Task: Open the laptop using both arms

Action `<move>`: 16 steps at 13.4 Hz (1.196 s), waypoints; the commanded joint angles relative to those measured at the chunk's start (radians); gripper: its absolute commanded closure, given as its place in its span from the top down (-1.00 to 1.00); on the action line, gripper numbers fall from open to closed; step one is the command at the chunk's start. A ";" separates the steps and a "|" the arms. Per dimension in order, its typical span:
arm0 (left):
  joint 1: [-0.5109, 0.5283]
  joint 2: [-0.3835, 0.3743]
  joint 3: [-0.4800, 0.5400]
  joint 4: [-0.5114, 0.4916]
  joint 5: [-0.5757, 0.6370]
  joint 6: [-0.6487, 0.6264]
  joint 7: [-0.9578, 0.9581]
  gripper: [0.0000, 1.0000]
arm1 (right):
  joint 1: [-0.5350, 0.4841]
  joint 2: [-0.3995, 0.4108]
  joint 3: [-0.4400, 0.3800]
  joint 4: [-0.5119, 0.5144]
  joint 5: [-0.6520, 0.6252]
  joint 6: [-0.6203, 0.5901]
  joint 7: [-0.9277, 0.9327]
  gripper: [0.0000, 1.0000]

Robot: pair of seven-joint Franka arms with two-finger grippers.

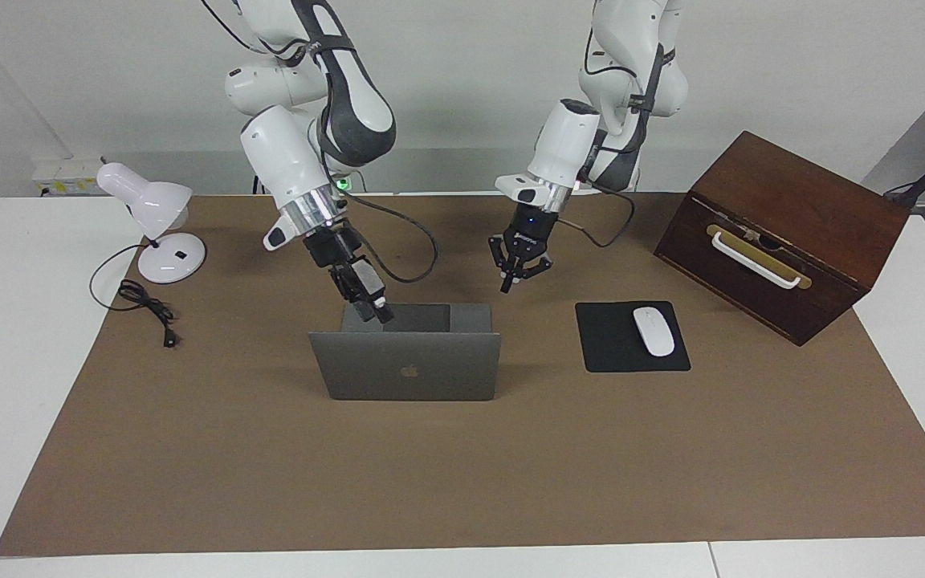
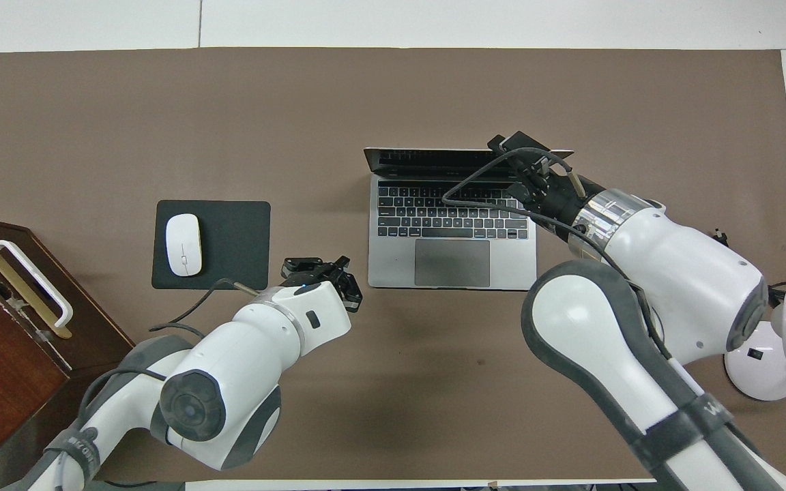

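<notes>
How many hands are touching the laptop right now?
1. The right hand is at the top edge of the laptop lid; the left hand hangs clear of it, above the table near the laptop's corner.

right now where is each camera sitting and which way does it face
Facing view: high across the table, looking at the robots; both arms show from the top, with the laptop lid's back.
Overhead view: high above the robots' end, looking steeply down; arms enter from the bottom, keyboard visible.
Both show the right gripper at the lid's top edge, the left gripper, and the mousepad.
</notes>
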 commanded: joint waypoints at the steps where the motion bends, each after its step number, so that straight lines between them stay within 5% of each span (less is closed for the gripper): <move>1: 0.067 -0.102 -0.001 0.105 -0.003 -0.333 0.007 -1.00 | -0.015 -0.097 -0.002 -0.053 0.007 -0.063 0.009 1.00; 4: 0.162 -0.114 -0.001 0.295 0.004 -0.685 0.062 -1.00 | -0.093 -0.189 -0.004 -0.062 -0.118 -0.191 0.020 1.00; 6: 0.210 -0.124 0.002 0.343 0.007 -0.797 0.062 -0.95 | -0.204 -0.223 -0.004 -0.023 -0.428 -0.375 0.049 1.00; 8: 0.277 -0.134 0.002 0.377 0.007 -0.882 0.061 -0.34 | -0.270 -0.224 -0.004 0.087 -0.668 -0.568 0.072 1.00; 10: 0.363 -0.131 -0.001 0.447 0.007 -1.001 0.053 0.99 | -0.327 -0.212 0.000 0.183 -0.810 -0.682 0.001 1.00; 16: 0.573 -0.124 0.002 0.565 0.009 -1.164 0.050 1.00 | -0.388 -0.105 -0.002 0.419 -1.092 -0.914 -0.322 1.00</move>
